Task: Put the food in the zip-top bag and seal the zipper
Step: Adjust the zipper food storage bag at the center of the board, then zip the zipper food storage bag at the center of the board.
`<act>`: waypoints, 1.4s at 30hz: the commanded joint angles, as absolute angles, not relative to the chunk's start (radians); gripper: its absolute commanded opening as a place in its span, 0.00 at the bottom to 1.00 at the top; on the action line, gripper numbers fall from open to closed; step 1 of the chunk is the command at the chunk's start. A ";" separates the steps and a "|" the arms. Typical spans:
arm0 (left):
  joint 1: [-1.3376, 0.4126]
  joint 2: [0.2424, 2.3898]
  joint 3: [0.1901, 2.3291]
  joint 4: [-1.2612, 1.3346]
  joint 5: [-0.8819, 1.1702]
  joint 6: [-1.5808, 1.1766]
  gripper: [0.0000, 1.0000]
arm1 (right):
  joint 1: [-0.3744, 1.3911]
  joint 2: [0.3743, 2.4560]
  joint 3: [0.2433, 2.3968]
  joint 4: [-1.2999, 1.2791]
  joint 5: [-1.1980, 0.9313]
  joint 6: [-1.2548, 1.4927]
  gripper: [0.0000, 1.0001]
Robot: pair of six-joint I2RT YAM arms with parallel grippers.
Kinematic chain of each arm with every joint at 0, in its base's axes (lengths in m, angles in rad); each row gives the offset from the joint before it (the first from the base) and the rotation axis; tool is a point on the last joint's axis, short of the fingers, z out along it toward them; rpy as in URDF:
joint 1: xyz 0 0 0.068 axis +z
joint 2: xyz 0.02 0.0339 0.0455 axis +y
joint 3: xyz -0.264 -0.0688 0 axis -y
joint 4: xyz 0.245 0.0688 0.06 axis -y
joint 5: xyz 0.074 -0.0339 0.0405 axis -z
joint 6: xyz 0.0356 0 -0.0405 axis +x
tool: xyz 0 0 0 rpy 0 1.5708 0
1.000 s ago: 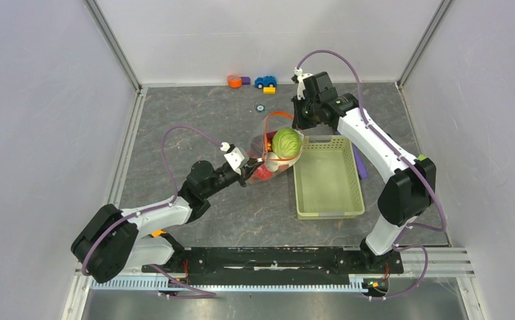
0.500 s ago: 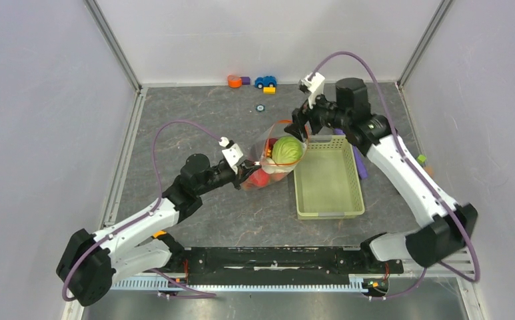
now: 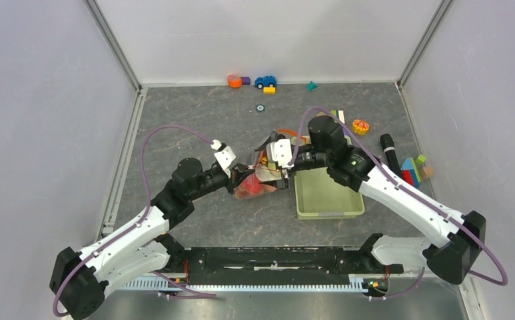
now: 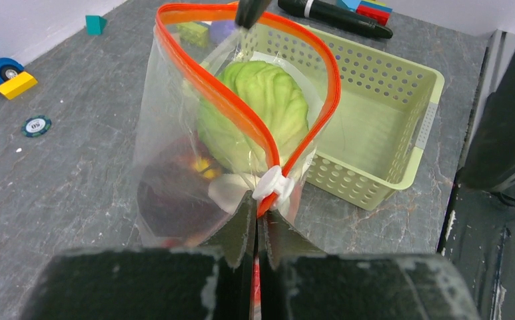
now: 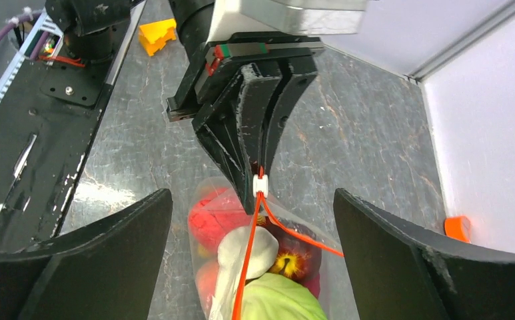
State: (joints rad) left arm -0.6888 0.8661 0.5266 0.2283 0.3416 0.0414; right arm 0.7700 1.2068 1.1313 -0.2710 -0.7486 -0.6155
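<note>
The zip-top bag stands on the table beside the green basket, its mouth gaping. Its zipper forms an open red-orange loop, with the white slider at the near end. Inside lies the food: a green cabbage, a red strawberry, a dark plum. My left gripper is shut on the zipper's end just behind the slider. My right gripper hangs open over the bag, one wide finger on each side, holding nothing. One of its fingertips is at the loop's far end.
The pale green basket sits right of the bag. A toy car and blocks lie by the back wall. A black marker and coloured blocks lie at the right.
My right gripper opened and left the bag's far rim, swinging to hang over the bag. The bag with the cabbage shifted toward the near left as the left arm drew back.
</note>
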 commanded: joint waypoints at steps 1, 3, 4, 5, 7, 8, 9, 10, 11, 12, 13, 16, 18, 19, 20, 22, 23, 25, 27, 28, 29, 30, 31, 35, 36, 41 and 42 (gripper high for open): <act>-0.689 0.832 0.584 0.204 0.348 0.011 0.02 | 0.792 1.245 1.170 -0.273 -0.750 -0.692 0.89; -0.689 0.824 0.588 0.187 0.349 0.010 0.02 | 0.803 1.261 1.174 -0.271 -0.728 -0.692 0.86; -0.688 0.818 0.588 0.183 0.352 0.010 0.02 | 0.809 1.275 1.180 -0.273 -0.720 -0.688 0.84; -0.688 0.814 0.587 0.180 0.354 0.011 0.02 | 0.816 1.289 1.185 -0.275 -0.714 -0.686 0.83; -0.688 0.809 0.585 0.176 0.357 0.009 0.02 | 0.826 1.314 1.200 -0.282 -0.713 -0.683 0.80; -0.688 0.807 0.583 0.175 0.357 0.011 0.02 | 0.831 1.324 1.207 -0.282 -0.713 -0.680 0.77; -0.688 0.807 0.584 0.173 0.359 0.010 0.02 | 0.835 1.333 1.213 -0.282 -0.713 -0.676 0.75; -0.688 0.806 0.583 0.171 0.360 0.010 0.02 | 0.839 1.340 1.220 -0.284 -0.713 -0.675 0.73; -0.689 0.805 0.583 0.167 0.361 0.010 0.02 | 0.842 1.348 1.224 -0.287 -0.713 -0.675 0.71; -0.687 0.804 0.585 0.164 0.362 0.010 0.02 | 0.843 1.352 1.226 -0.286 -0.713 -0.675 0.70; -0.687 0.804 0.585 0.162 0.363 0.011 0.02 | 0.845 1.357 1.227 -0.287 -0.713 -0.675 0.68; -0.687 0.795 0.582 0.155 0.375 0.014 0.02 | 0.847 1.369 1.229 -0.286 -0.707 -0.672 0.64; -0.688 0.790 0.576 0.155 0.382 0.018 0.02 | 0.848 1.374 1.229 -0.291 -0.706 -0.672 0.60; -0.688 0.786 0.574 0.155 0.383 0.017 0.02 | 0.849 1.378 1.229 -0.294 -0.705 -0.672 0.58; -0.689 0.785 0.573 0.155 0.388 0.016 0.02 | 0.849 1.380 1.229 -0.295 -0.702 -0.671 0.56; -0.689 0.781 0.571 0.155 0.397 0.015 0.02 | 0.850 1.386 1.233 -0.295 -0.698 -0.666 0.52; -0.689 0.779 0.570 0.155 0.399 0.015 0.02 | 0.850 1.389 1.238 -0.293 -0.698 -0.662 0.51; -0.689 0.775 0.567 0.155 0.403 0.020 0.02 | 0.851 1.393 1.242 -0.295 -0.703 -0.655 0.50; -0.689 0.772 0.566 0.155 0.404 0.023 0.02 | 0.853 1.390 1.241 -0.294 -0.717 -0.658 0.49; -0.687 0.771 0.565 0.155 0.405 0.022 0.02 | 0.853 1.389 1.243 -0.293 -0.721 -0.657 0.48; -0.688 0.769 0.564 0.155 0.406 0.022 0.02 | 0.854 1.387 1.241 -0.292 -0.720 -0.655 0.47; -0.689 0.771 0.562 0.154 0.407 0.024 0.02 | 0.855 1.386 1.241 -0.290 -0.718 -0.650 0.46; -0.688 0.770 0.563 0.155 0.407 0.026 0.02 | 0.854 1.385 1.242 -0.290 -0.715 -0.648 0.44; -0.688 0.773 0.560 0.155 0.398 0.032 0.02 | 0.854 1.392 1.243 -0.291 -0.713 -0.641 0.37; -0.688 0.772 0.559 0.154 0.395 0.033 0.02 | 0.855 1.394 1.245 -0.291 -0.713 -0.637 0.35; -0.688 0.766 0.557 0.146 0.393 0.041 0.02 | 0.855 1.390 1.252 -0.294 -0.718 -0.626 0.18; -0.689 0.763 0.556 0.143 0.393 0.044 0.02 | 0.855 1.389 1.253 -0.300 -0.716 -0.626 0.12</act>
State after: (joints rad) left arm -0.6888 0.7910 0.5358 0.1001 0.3744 0.0341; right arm 0.8494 1.3907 1.2022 -0.3111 -0.7048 -0.6411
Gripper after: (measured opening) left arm 0.028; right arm 0.204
